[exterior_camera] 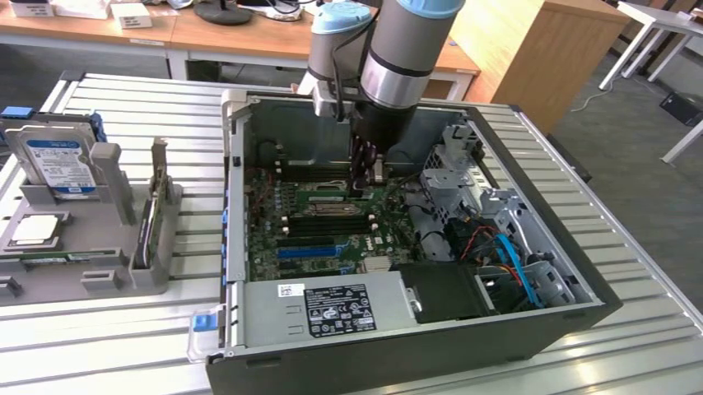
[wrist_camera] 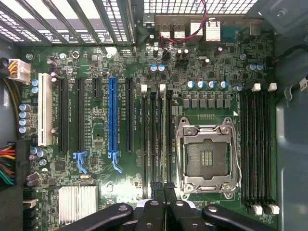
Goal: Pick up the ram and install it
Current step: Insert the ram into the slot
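— So, which step is the arm (exterior_camera: 396, 49) on?

— Installing, by the look of it. The gripper (wrist_camera: 162, 191) is closed on the ram (wrist_camera: 162, 144), seen edge-on, hanging along the memory slots (wrist_camera: 153, 139) beside the CPU socket (wrist_camera: 208, 156). In the exterior view it sits at about twelve o'clock from the power supply (exterior_camera: 329, 309).

— And what does seating call for?

— Probably keeping the ram square over one slot, then a straight, even press until it latches.
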### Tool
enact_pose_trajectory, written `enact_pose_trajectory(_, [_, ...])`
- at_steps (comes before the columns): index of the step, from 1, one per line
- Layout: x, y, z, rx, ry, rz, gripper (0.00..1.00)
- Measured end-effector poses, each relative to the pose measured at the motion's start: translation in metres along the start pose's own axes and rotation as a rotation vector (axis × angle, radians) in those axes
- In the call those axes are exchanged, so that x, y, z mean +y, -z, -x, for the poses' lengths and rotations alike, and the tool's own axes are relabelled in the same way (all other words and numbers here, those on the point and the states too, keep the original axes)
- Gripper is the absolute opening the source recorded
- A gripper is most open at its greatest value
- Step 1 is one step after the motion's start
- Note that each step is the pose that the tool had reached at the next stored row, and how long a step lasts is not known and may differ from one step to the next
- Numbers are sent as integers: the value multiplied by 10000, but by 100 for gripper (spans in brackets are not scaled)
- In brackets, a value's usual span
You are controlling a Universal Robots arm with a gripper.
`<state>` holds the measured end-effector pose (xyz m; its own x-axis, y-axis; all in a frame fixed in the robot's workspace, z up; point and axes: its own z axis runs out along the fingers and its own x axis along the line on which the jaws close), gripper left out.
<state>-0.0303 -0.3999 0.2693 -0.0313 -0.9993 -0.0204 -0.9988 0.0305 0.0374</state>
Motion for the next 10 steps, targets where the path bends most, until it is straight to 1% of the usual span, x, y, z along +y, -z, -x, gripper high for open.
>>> enact_pose_trajectory(10, [-4, 4, -122, 0, 3, 1, 12])
